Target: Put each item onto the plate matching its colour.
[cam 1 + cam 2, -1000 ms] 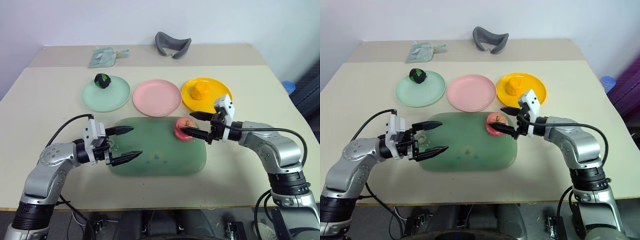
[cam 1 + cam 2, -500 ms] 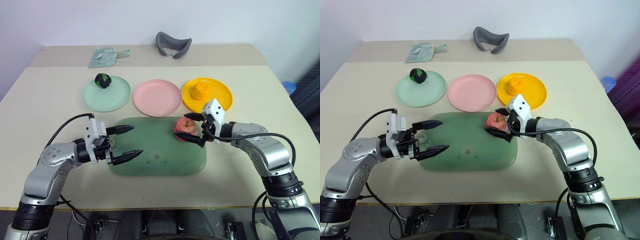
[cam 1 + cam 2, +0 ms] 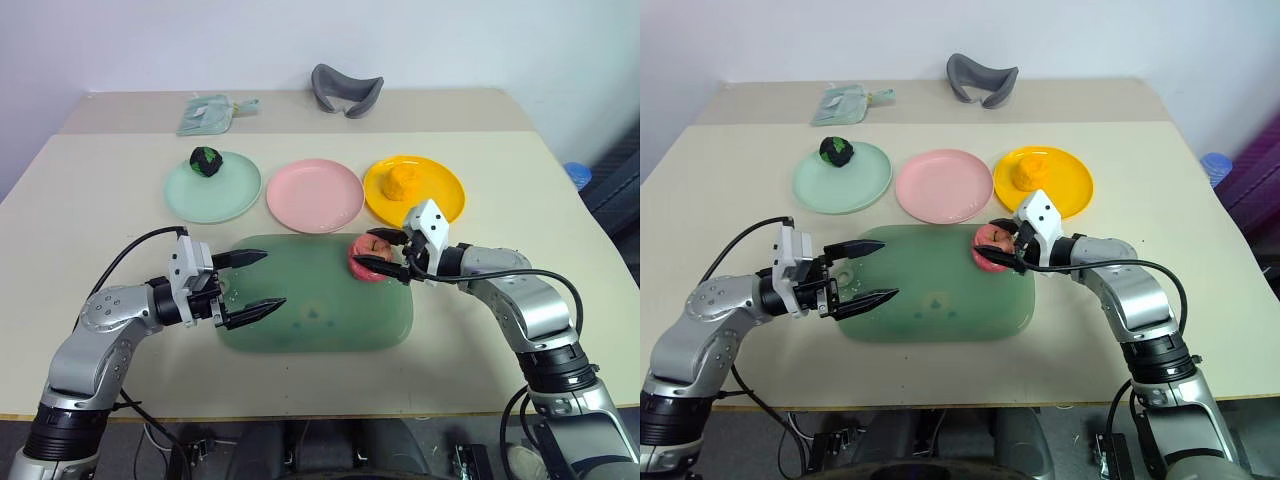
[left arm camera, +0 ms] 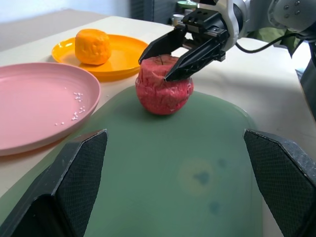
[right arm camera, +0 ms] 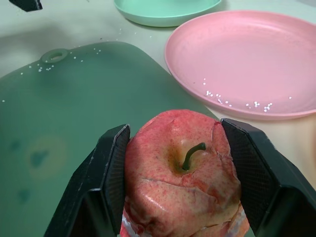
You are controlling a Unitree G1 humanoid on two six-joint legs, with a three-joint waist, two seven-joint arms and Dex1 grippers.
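Closing around the apple [image 5: 182,170] on the green mat [image 3: 315,300], the right gripper [image 3: 388,250] has just clamped it, readying a lift to the pink plate [image 3: 314,195]; the left gripper [image 3: 255,283] is hanging open.

Head views overlook table [image 3: 500,160]; right wrist view close on apple [image 5: 182,173].
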